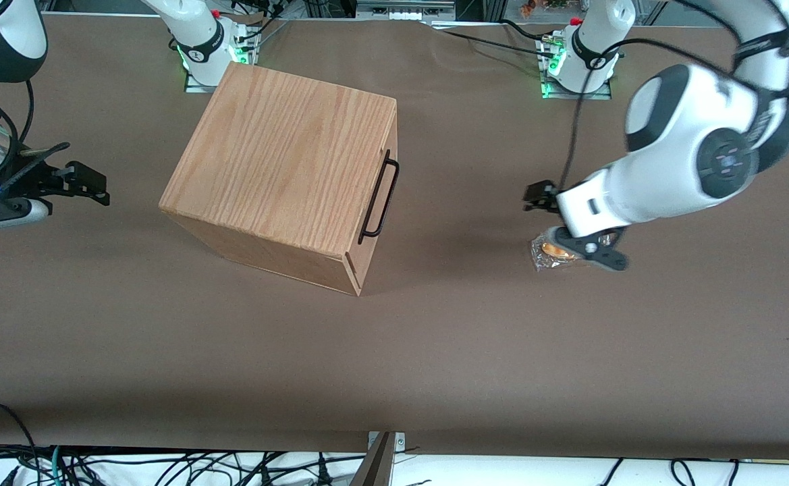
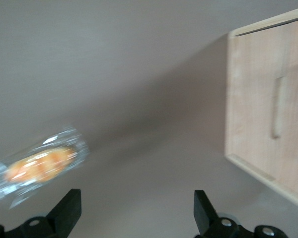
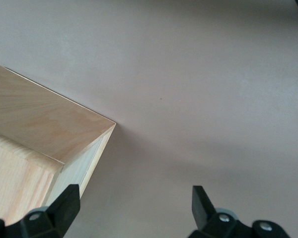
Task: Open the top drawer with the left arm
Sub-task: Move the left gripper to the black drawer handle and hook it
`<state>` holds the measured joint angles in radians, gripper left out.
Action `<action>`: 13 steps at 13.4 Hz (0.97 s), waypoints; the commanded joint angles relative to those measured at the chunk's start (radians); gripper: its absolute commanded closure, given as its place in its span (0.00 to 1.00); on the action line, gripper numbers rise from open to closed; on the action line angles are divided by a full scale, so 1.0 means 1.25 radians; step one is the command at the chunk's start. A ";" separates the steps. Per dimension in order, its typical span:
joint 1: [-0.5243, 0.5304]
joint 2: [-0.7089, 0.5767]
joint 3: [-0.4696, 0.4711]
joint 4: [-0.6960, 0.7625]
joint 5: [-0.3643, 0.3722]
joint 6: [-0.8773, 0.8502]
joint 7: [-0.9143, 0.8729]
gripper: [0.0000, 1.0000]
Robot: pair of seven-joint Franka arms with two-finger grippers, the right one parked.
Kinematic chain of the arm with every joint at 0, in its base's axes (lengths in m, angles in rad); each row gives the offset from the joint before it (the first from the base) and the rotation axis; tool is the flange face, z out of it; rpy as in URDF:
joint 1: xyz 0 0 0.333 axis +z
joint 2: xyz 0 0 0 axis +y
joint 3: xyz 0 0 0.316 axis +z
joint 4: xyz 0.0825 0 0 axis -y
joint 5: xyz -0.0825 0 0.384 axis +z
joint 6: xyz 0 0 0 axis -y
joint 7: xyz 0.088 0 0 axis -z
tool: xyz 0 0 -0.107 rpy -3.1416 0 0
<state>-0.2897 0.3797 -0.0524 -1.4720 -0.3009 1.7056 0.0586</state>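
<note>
A: In the front view the claw [image 1: 541, 197] hangs high over the table [image 1: 434, 351], well apart from the cabinet [image 1: 286, 175], with a wrapped snack [image 1: 553, 251] just beside it, nearer the camera. I can't judge its fingers from here.

B: And the top drawer [image 1: 375, 202]?

A: It's shut, on the cabinet face turned toward the claw, its black handle [image 1: 379, 197] standing off the panel. Bare table lies between claw and handle, so the approach looks open.

B: The left wrist view?

A: There the claw [image 2: 137, 208] is spread wide, nothing between its fingers [image 2: 69, 210]. The drawer front [image 2: 268, 114] is ahead and off to one side, the snack [image 2: 37, 166] off to the other.

B: How should it go about this?

A: I'd swing the claw to face the handle squarely, straddle the bar near its middle, close, then pull straight out along the drawer's travel. The cabinet sits skewed on the table, so a crooked pull could drag it.

B: The right wrist view?

A: Only a cabinet corner [image 3: 64, 144] and bare table [image 3: 198, 74].
</note>
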 commanded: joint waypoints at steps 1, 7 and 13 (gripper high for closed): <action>-0.076 0.045 0.011 0.030 -0.042 0.044 -0.071 0.00; -0.169 0.088 0.011 0.050 -0.173 0.137 -0.143 0.00; -0.224 0.138 0.011 0.076 -0.174 0.200 -0.195 0.00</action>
<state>-0.5476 0.5035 -0.0526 -1.4365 -0.4951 1.9513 -0.1687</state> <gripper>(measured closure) 0.000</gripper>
